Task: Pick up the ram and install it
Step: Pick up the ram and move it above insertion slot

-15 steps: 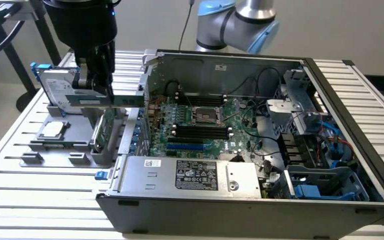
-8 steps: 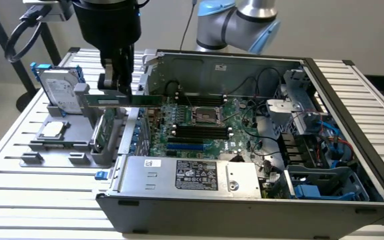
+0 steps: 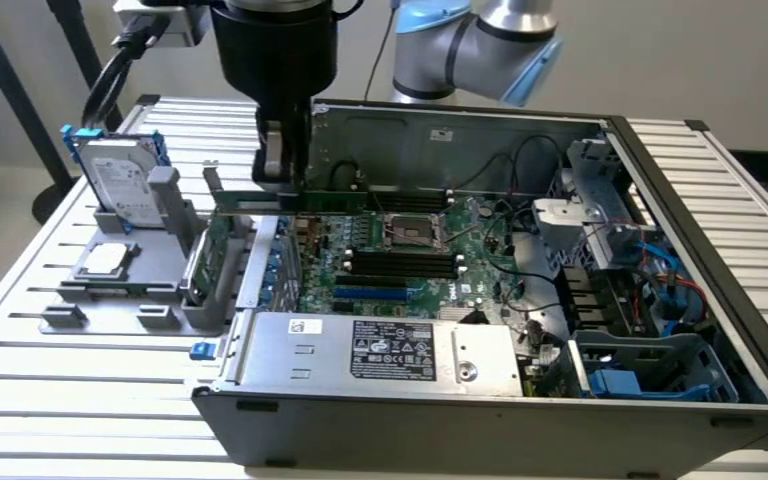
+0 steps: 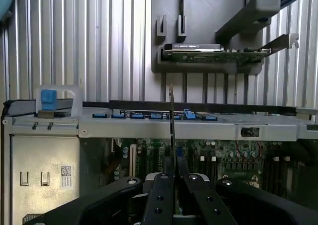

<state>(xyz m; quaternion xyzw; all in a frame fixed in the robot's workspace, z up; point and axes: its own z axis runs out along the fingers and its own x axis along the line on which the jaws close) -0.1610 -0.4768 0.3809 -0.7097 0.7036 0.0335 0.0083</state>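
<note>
My gripper (image 3: 281, 183) hangs from the black wrist over the open computer case (image 3: 491, 420), above the side of the motherboard nearest the exterior view's left. It is shut on the ram (image 3: 337, 203), a long narrow green stick held level above the board. In the wrist view the ram (image 4: 171, 120) stands edge-on as a thin dark blade, pinched between the two black fingers (image 4: 160, 195) of the gripper (image 4: 172, 168). The black memory slots (image 3: 398, 265) lie lower on the motherboard, apart from the ram.
A grey holder (image 3: 131, 300) on the slatted table carries a silver hard drive with blue rails (image 3: 120, 175) and a lower green expansion card (image 4: 213, 56). Inside the case are a silver power supply (image 3: 384, 350), cables and blue-tabbed drive bays (image 3: 638, 370).
</note>
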